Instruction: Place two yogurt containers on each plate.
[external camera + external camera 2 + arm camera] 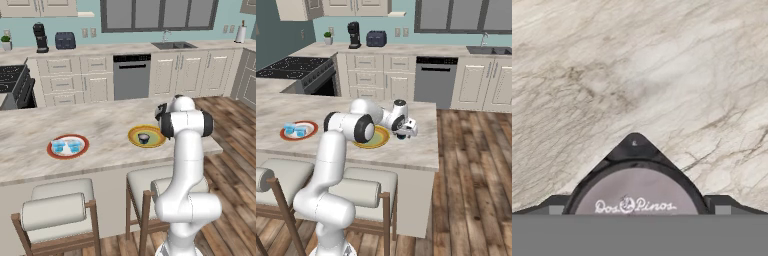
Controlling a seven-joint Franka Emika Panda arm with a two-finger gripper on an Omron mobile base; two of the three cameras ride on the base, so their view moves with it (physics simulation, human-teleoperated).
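A white plate with a red-orange rim (52, 148) (285, 136) carries two pale blue yogurt containers (66, 146) (296, 130). To its right, the yellow plate (134, 136) (378, 141) holds one dark yogurt container (144, 138); my arm hides part of this plate. Another dark yogurt container with a grey "Dos Pinos" lid (635, 192) stands on the counter just right of the yellow plate. My gripper (637, 206) (403, 133) is low over it, open, with a fingertip (557, 204) on either side of the cup.
The marble island counter (30, 130) (637, 65) ends a short way right of my gripper (428, 150). Two padded stools (55, 210) stand against the near side. The dishwasher and sink line the far wall; the stove stands along the left wall.
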